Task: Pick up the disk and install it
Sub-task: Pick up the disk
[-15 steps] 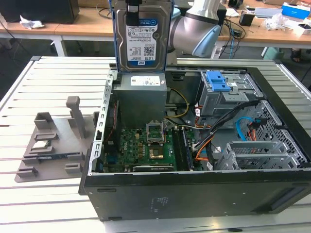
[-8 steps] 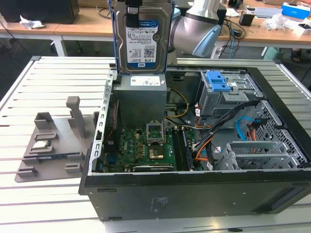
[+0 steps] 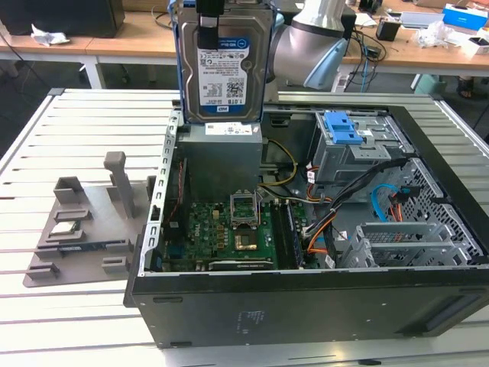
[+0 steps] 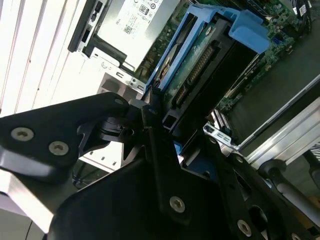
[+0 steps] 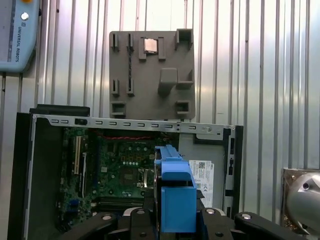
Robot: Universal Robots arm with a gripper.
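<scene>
The gripper is shown closed on the disk, which is held upright, label outward, above the grey power-supply box inside the open computer case. A grey fixture tray is laid beside the case, towards the slatted table's edge at the exterior view's left.

The white slatted counter carries an open black computer case. Just beside the case, on the exterior view's left, lies a grey holder tray.
</scene>
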